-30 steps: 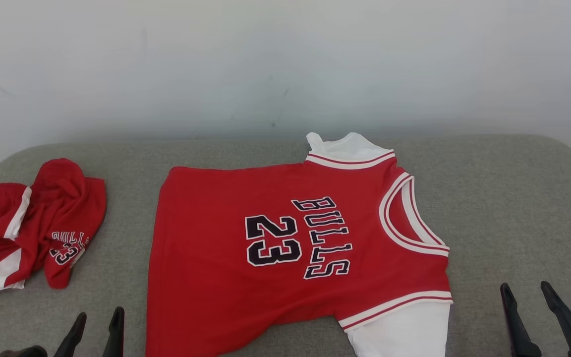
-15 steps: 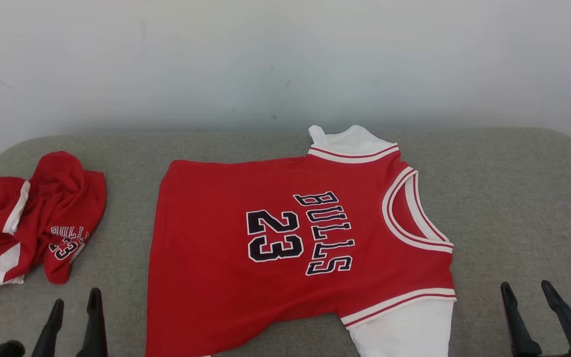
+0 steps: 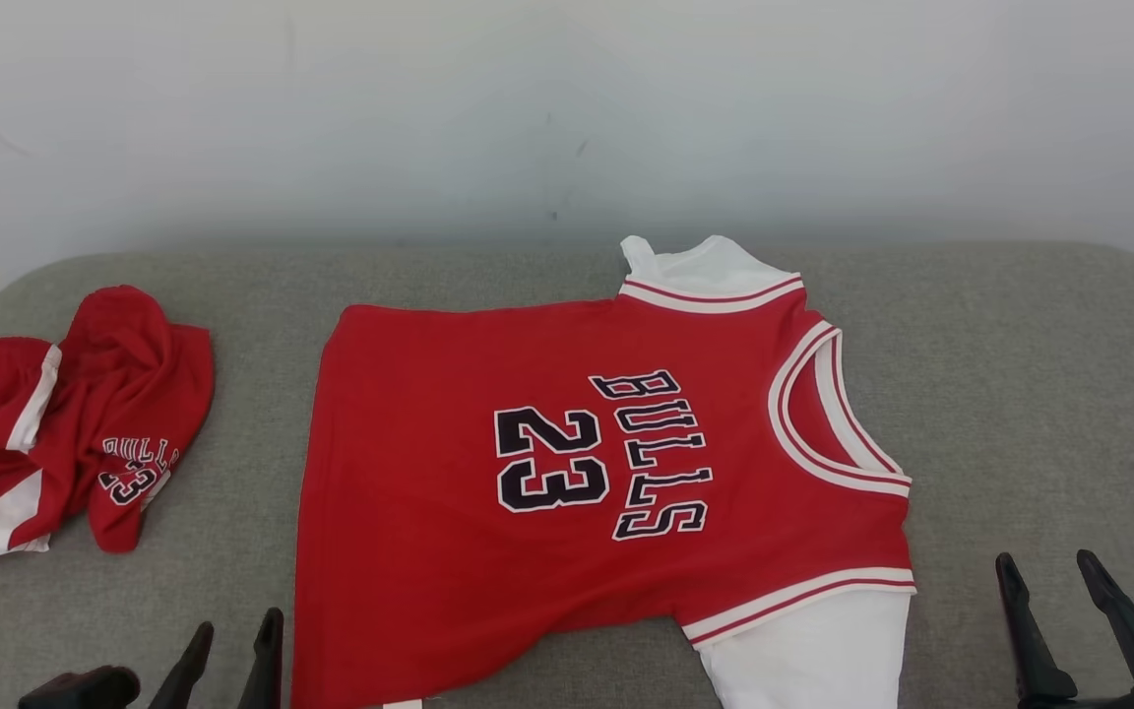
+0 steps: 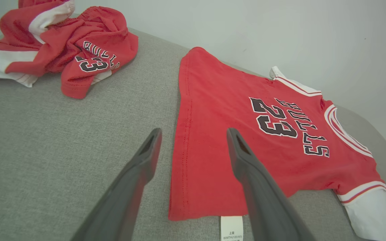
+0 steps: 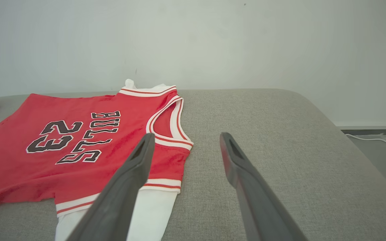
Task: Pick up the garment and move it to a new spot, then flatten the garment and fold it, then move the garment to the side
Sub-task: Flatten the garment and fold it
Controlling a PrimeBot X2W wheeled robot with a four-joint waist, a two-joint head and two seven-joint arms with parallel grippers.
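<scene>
red jersey (image 3: 587,473) lies spread flat mid worktop (image 3: 1020,394), collar to the right. left gripper (image 3: 238,623) by its hem corner and right gripper (image 3: 1044,559) near the white sleeve, both with fingers spread, empty. judged: placing and flattening done; fold and side move remain.

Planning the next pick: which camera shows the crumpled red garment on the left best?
The head view: the crumpled red garment lies whole there, left of the spread jersey. The left wrist view shows it nearer, print readable, but cropped at the top. The right wrist view catches a red corner at its left border.
</scene>
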